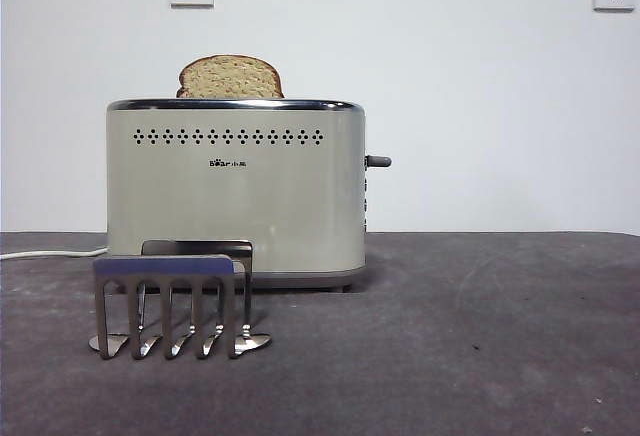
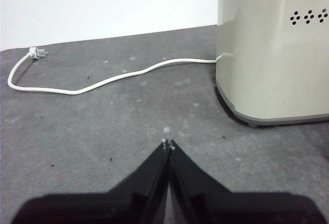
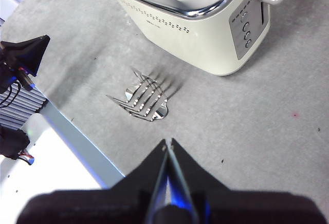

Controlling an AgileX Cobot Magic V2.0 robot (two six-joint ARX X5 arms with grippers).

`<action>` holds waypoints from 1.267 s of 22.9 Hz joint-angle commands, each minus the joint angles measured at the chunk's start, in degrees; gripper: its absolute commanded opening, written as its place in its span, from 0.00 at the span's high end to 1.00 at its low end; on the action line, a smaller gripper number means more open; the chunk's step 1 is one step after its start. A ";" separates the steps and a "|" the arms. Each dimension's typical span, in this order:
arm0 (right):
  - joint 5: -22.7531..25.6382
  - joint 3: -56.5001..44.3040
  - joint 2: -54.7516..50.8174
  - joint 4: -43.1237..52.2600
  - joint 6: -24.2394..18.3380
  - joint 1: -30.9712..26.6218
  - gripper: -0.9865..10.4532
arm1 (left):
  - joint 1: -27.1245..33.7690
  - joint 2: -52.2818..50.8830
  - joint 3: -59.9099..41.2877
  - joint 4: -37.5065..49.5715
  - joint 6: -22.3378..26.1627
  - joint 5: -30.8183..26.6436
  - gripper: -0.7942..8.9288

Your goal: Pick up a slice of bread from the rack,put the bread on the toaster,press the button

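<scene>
Speckled, domed slice of bread (image 1: 230, 77) is seen standing in the slot of the boxy cream toaster (image 1: 235, 196) (chrome-rimmed). Stubby button (image 1: 378, 161) projects from its narrow side. Shiny pronged rack (image 1: 172, 304) sits in front. Left gripper (image 2: 167, 144) and right gripper (image 3: 168, 143) are both clenched, holding nothing.
</scene>
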 commanded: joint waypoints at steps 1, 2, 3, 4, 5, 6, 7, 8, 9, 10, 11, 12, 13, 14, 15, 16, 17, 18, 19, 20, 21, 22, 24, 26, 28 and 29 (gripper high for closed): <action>0.15 -0.39 0.09 0.22 -0.31 0.07 0.91 | 0.20 -0.15 -0.83 0.07 -0.57 -0.07 0.92; 0.15 -0.39 0.09 0.22 -0.28 0.07 0.91 | 0.20 -0.15 -0.83 0.04 -0.59 -0.09 0.92; 0.15 -0.39 0.09 0.22 -0.31 0.07 0.91 | 0.20 -0.15 -0.83 0.07 -0.59 -0.09 0.92; 0.15 -0.39 0.09 0.22 -0.31 0.07 0.91 | 0.20 -0.15 -0.83 0.07 -0.59 -0.09 0.92; 0.15 -0.39 0.09 0.22 -0.28 0.07 0.91 | 0.20 -0.15 -0.83 0.07 -0.59 -0.09 0.92; 0.15 -0.39 0.09 0.22 -0.28 0.07 0.91 | 0.20 -0.15 -0.83 0.07 -0.59 -0.09 0.92; 0.15 -0.39 0.09 0.22 -0.31 0.07 0.91 | 0.20 -0.15 -0.83 0.07 -0.59 -0.09 0.92; 0.15 -0.39 0.09 0.22 -0.31 0.07 0.91 | 0.20 -0.15 -0.83 0.07 -0.59 -0.09 0.92; 0.15 -0.39 0.09 0.22 -0.28 0.07 0.91 | 0.20 -0.15 -0.83 0.07 -0.59 -0.09 0.92; 0.15 -0.39 0.09 0.22 -0.28 0.07 0.91 | 0.20 -0.15 -0.83 0.04 -0.59 -0.09 0.92; 0.15 -0.39 0.09 0.22 -0.28 0.07 0.91 | 0.20 -0.15 -0.83 0.07 -0.59 -0.09 0.92; 0.15 -0.39 0.09 0.22 -0.28 0.07 0.91 | 0.20 -0.15 -0.83 0.07 -0.59 -0.09 0.92; 0.13 -0.39 0.09 0.33 -0.55 0.09 0.91 | 0.20 -0.15 -0.83 0.07 -0.59 -0.09 0.92; 0.31 -0.39 -0.15 0.39 -0.76 -0.09 0.91 | 0.20 -0.15 -0.83 0.07 -0.59 -0.09 0.92; 0.74 -0.39 -0.74 0.63 -2.14 -0.63 0.91 | 0.20 -0.15 -0.83 0.07 -0.59 -0.07 0.92; 1.14 -0.50 -1.70 2.62 -4.11 -1.44 0.91 | 0.20 -0.15 -0.83 0.07 -0.57 -0.09 0.92; 1.20 -0.83 -3.02 6.45 -4.92 -2.36 0.91 | 0.20 -0.15 -0.83 0.07 -0.59 -0.09 0.92; 1.16 -1.46 -4.61 10.75 -4.90 -3.19 0.91 | 0.20 -0.15 -0.83 0.07 -0.59 -0.09 0.92; 1.14 -2.67 -6.51 15.04 -4.39 -4.00 0.91 | 0.20 -0.15 -0.83 0.07 -0.59 -0.09 0.92; 1.16 -4.42 -8.63 18.82 -3.39 -5.18 0.91 | 0.20 -0.15 -0.83 0.07 -0.59 -0.07 0.92; 1.20 -6.56 -10.95 21.64 -2.23 -7.04 0.91 | 0.20 -0.15 -0.83 0.07 -0.59 -0.07 0.92; 1.22 -9.27 -13.57 24.20 -1.18 -9.44 0.91 | 0.20 -0.15 -0.83 0.07 -0.59 -0.09 0.92; 1.22 -16.00 -19.47 29.33 0.15 -14.43 0.91 | 0.20 -0.15 -0.83 0.07 -0.59 -0.09 0.92; 1.29 -23.23 -25.49 33.94 0.26 -18.43 0.91 | 0.20 -0.15 -0.83 0.07 -0.59 -0.09 0.92; 1.42 -27.76 -29.24 36.17 -1.01 -20.33 0.91 | 0.20 -0.15 -0.83 0.09 -0.59 -0.07 0.92; 1.40 -29.59 -30.75 36.94 -1.77 -20.94 0.91 | 0.20 -0.15 -0.83 0.09 -0.59 -0.09 0.92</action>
